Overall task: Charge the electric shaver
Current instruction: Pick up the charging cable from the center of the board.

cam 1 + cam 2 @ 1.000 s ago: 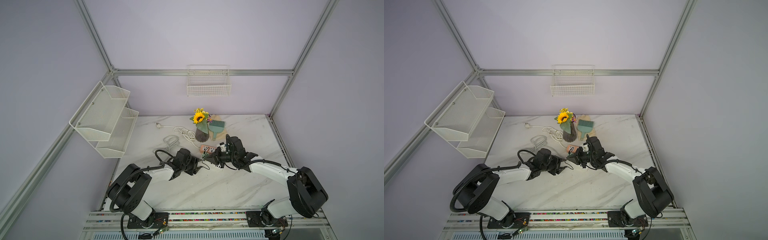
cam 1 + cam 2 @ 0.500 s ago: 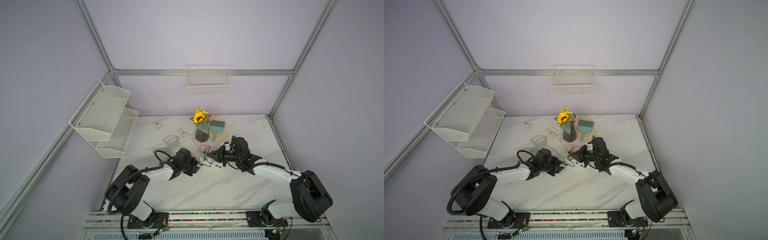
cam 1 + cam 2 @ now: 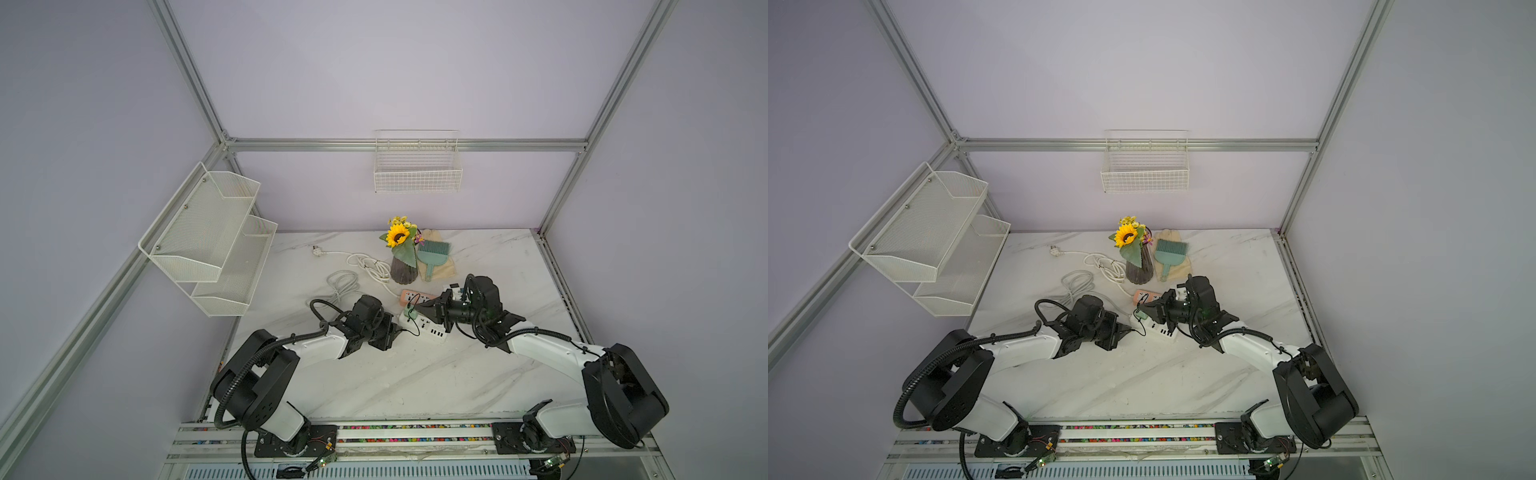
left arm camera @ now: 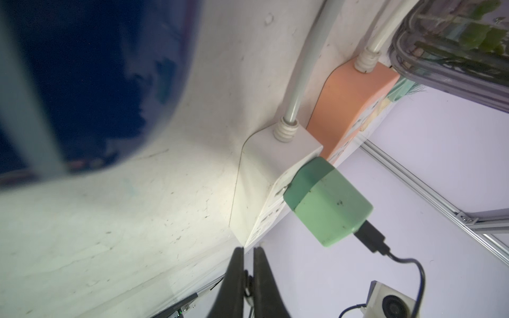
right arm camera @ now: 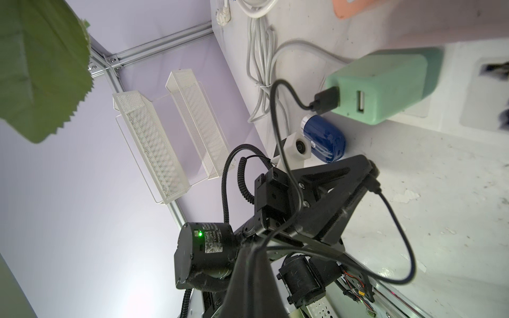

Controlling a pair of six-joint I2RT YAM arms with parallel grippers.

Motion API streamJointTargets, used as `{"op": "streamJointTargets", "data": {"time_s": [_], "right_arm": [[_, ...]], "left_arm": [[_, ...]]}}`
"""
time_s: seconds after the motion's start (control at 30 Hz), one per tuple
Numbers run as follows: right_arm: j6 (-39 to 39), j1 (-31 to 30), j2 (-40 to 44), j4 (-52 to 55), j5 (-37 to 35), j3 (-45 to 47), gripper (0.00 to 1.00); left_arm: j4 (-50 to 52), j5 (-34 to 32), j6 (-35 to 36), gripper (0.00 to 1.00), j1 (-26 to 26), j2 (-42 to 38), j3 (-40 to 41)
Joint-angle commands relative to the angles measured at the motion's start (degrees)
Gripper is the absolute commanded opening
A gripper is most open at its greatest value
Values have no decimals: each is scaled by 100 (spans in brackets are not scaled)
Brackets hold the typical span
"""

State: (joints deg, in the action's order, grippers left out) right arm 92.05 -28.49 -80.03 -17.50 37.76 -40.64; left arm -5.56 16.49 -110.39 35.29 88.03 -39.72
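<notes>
The electric shaver (image 5: 326,140), dark blue with a pale head, lies on the table beside my left wrist; in the left wrist view it is a blurred blue mass (image 4: 82,82). It is hidden under the left arm in both top views. A mint-green adapter (image 5: 382,88) (image 4: 327,203) sits plugged into the white power strip (image 4: 264,170) (image 3: 430,332). A black cable (image 5: 278,132) runs from the adapter. My right gripper (image 5: 254,249) (image 3: 419,309) is shut on this cable. My left gripper (image 4: 249,249) (image 3: 400,330) is shut on the cable's far stretch.
An orange power strip (image 3: 415,297) lies just behind the white one. A dark vase with a sunflower (image 3: 402,268) and a teal brush with dustpan (image 3: 432,255) stand further back. White cords (image 3: 343,282) coil at the left. Wire shelves (image 3: 212,241) hang on the left wall.
My left gripper's jaws have closed. The right arm has drawn back to the right with the cable, uncovering the white power strip between the two grippers.
</notes>
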Motion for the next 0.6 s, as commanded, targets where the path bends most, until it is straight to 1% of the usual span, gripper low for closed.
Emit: {"op": "streamJointTargets", "data": {"time_s": [0.0, 0.03, 0.13, 0.23, 0.27, 0.3, 0.37, 0.4, 0.5, 0.57], "right_arm": [[217, 26, 119, -272, -111, 81, 0], [206, 28, 126, -272, -98, 84, 0], [200, 28, 119, -243, -111, 151, 0], [30, 28, 395, 120, -184, 137, 0], [-128, 28, 485, 376, -221, 82, 2], [-241, 28, 599, 688, -294, 49, 11], [-319, 28, 914, 939, -494, 74, 28], [-436, 28, 1094, 1242, -594, 33, 35], [-665, 13, 1492, 1996, -704, -138, 48], [-700, -186, 1655, 2304, -762, -213, 51]], "left_arm": [[-97, -95, 13, 3, 13, -78, -145], [-43, -115, 26, 0, 13, -109, -149], [149, -210, 74, 0, 13, -230, -182], [421, -324, 159, 0, 4, -393, -272], [562, -367, 203, 0, 9, -462, -341], [704, -424, 250, 0, -4, -534, -390], [1035, -560, 342, 0, -29, -663, -498], [1228, -678, 410, 0, -46, -934, -545], [1510, -874, 537, 0, -111, -1209, -611], [1467, -877, 551, 0, -159, -1311, -595]]}}
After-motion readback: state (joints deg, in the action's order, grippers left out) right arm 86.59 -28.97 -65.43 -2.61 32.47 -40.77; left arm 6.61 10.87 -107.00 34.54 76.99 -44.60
